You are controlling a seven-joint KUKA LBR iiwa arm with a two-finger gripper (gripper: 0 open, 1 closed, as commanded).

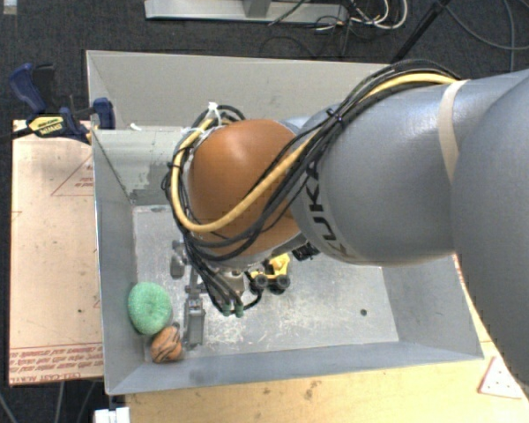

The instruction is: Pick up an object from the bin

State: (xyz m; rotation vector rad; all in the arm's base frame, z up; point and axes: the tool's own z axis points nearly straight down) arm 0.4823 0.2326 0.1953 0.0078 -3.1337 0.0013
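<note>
My gripper [194, 322] hangs low in the bin's front left part, beneath the orange cover. A small orange-brown ball [166, 345] with dark stripes lies just left of its tip, close to touching it, by the front wall. A round green spongy ball [149, 307] rests right behind the brown ball, near the left wall and a little left of the gripper. A small yellow and black thing [274, 275] sits on the floor to the gripper's right, partly hidden under the arm.
The arm and its cables cover the middle and right of the bin. Bare grey floor shows at the front right. The left and front walls stand close to the two balls.
</note>
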